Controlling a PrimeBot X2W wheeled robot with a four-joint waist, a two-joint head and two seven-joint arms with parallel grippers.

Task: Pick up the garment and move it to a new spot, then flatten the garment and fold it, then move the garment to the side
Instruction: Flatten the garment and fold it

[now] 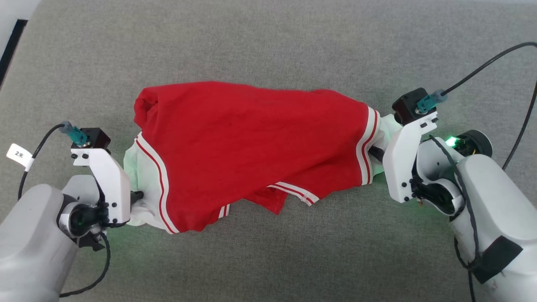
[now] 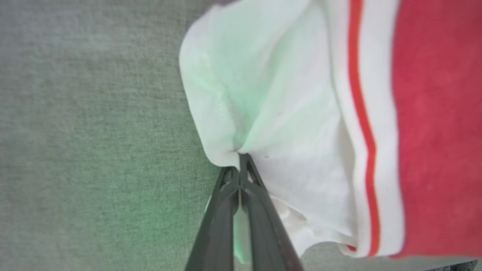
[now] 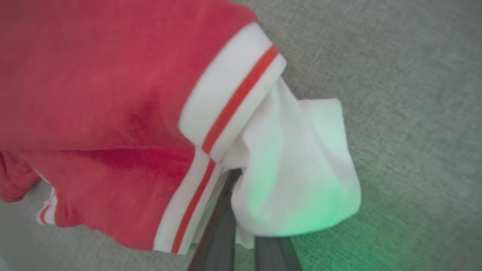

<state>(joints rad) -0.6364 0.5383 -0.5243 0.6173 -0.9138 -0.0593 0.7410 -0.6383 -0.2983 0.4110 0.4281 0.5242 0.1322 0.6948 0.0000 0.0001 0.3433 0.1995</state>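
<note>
Garment (image 1: 251, 147): soft matt cloth, red with white sleeve ends, creased, noted at frame centre.
Work surface (image 1: 268, 42): grey, matt, finely textured fabric.
Left gripper (image 2: 239, 160): fingers (image 2: 263, 218) formed in dark, smooth, matt plastic, seen at bottom centre.
Bracket (image 1: 111, 184): white, smooth, faintly glossy plastic, lower left.
Cable (image 1: 482, 67): black smooth sheath, upper right.
Label (image 1: 19, 156): white, paper-like, left edge.

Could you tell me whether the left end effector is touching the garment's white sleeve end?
Touching. The left wrist view shows the left end effector shut on the white sleeve end of the garment, with fabric puckering at the pinch.
</note>
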